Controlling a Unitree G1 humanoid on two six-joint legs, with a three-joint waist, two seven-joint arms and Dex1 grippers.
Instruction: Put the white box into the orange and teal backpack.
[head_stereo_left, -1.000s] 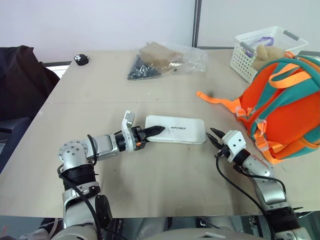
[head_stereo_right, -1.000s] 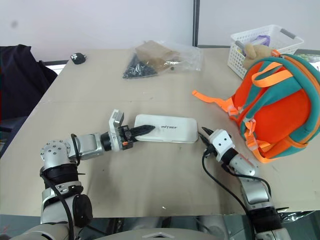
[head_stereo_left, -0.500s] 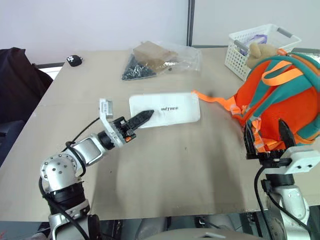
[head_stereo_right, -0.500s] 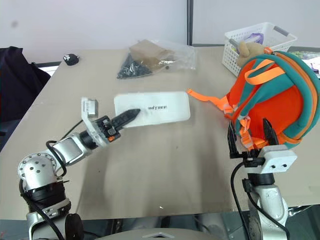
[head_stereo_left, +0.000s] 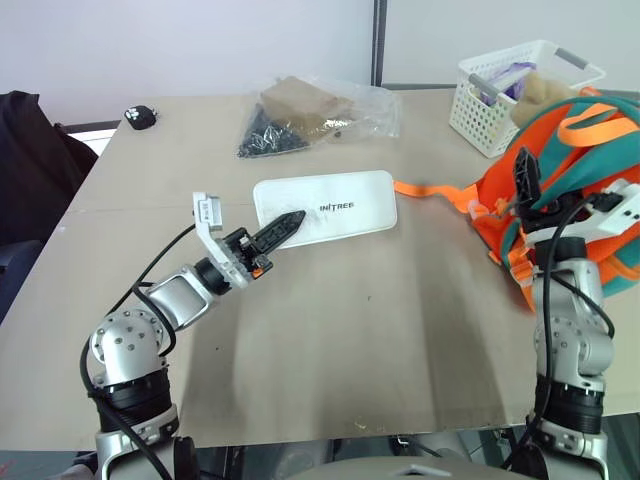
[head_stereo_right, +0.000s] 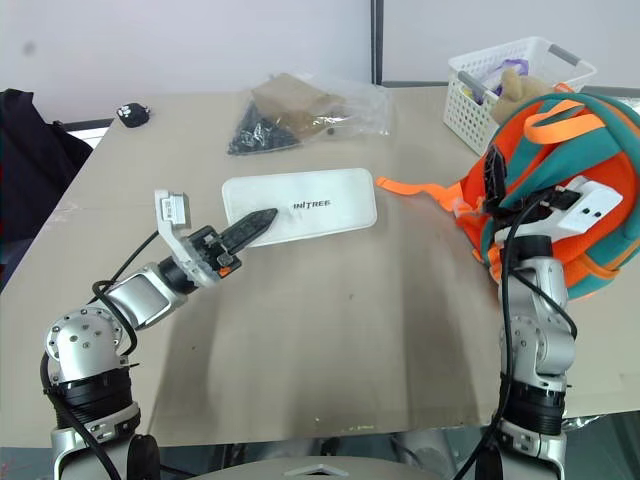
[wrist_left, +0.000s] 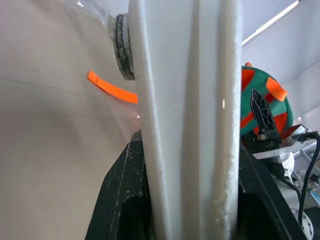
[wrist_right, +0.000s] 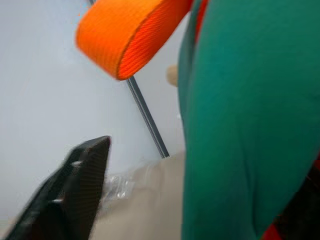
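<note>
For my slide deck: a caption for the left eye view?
Left gripper holds the white box above the table; right gripper at the orange and teal backpack.

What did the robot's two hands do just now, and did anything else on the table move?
The left gripper, shut on the white box, lifted that box off the table. The right gripper rose from beside the box's far end up to the orange and teal backpack and spread its fingers around the teal trim. The white basket and the plastic bag stayed put.
</note>
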